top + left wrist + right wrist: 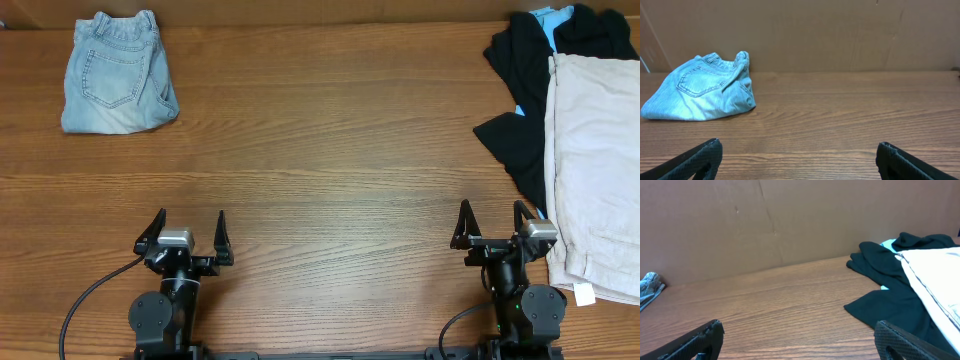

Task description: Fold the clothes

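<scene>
The pale beige shorts (pixel 598 170) lie flat at the right edge of the table, on top of black garments, with a small white tag (pixel 584 295) at the near end. They also show at the right of the right wrist view (pixel 940 277). My right gripper (pixel 493 222) is open and empty just left of the shorts' near end; in its wrist view its fingers (pixel 800 335) are wide apart, the left one over bare wood and the right one over a black garment. My left gripper (pixel 190 231) is open and empty at the near left, its fingers (pixel 800 155) spread over bare wood.
Folded light-blue denim shorts (pixel 115 72) lie at the far left corner, seen in the left wrist view (pixel 702 87). Black garments with light-blue trim (pixel 535 60) lie under and beside the beige shorts. A brown cardboard wall (pixel 765 225) backs the table.
</scene>
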